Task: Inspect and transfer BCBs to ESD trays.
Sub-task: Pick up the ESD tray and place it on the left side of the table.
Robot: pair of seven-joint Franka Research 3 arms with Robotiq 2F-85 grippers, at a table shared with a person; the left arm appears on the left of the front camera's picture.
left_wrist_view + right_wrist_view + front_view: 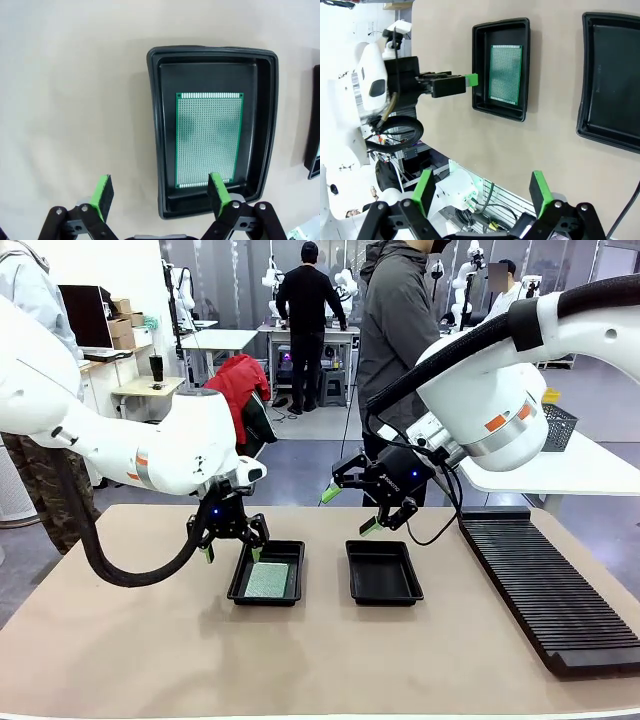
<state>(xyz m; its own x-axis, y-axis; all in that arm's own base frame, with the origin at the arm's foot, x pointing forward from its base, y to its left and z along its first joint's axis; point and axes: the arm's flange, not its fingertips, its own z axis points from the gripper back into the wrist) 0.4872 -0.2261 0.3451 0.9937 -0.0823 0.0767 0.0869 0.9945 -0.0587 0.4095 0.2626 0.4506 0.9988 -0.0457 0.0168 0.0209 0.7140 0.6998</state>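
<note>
One BCB (268,580) lay flat in the left ESD tray (262,601) at lower centre of the front view, beside the right ESD tray (385,600) with its bare black floor. The left gripper (232,554) hung over the left tray's far left corner, jaws spread wide and empty. The right gripper (350,511) hovered higher, above the right tray's far edge, equally wide and empty.

table (120,640): two trays side by side near its middle, a gap between them. left tray (236,590): one board (268,580) lying flat inside it. right tray (385,573): to the right of the left tray. slotted rack (550,590): along the table's right side, right of the right tray. left gripper (232,552): over the left tray's far left corner. right gripper (350,511): above the right tray's far edge. person (395,330): behind the table's far side.
</note>
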